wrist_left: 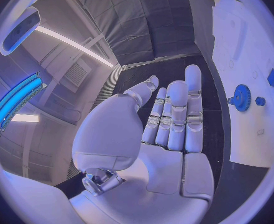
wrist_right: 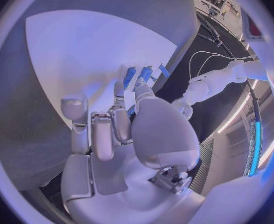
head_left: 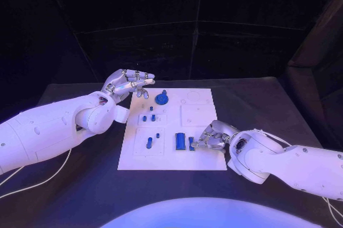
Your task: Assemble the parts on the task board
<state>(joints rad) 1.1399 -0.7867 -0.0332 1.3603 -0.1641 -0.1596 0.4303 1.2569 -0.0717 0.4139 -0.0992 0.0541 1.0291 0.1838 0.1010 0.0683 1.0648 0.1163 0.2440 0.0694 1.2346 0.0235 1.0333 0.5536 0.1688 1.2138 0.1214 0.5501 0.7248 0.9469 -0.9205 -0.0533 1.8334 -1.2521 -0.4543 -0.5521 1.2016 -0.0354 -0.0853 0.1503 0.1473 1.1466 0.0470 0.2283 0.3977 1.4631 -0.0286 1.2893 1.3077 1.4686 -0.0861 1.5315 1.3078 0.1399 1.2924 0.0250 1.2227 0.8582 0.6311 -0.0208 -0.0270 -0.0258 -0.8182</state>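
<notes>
My right hand rests at the right edge of the task board, near its front corner. Its fingers are curled inward, and their tips meet a small blue part just beside a larger blue block; I cannot tell whether the part is truly pinched. In the right wrist view my fingertips reach down to slim blue pieces on the white plate.

My left hand hovers above the board's far left corner, fingers together and partly curled, holding nothing. A blue gear sits just beside it on the board.

I judge this to be the seating of a part near the front right. The next move calls for a secure pinch, then a straight press down.

The small part is slender, with its long axis running from the board's front edge toward its far edge. The block lies parallel.
</notes>
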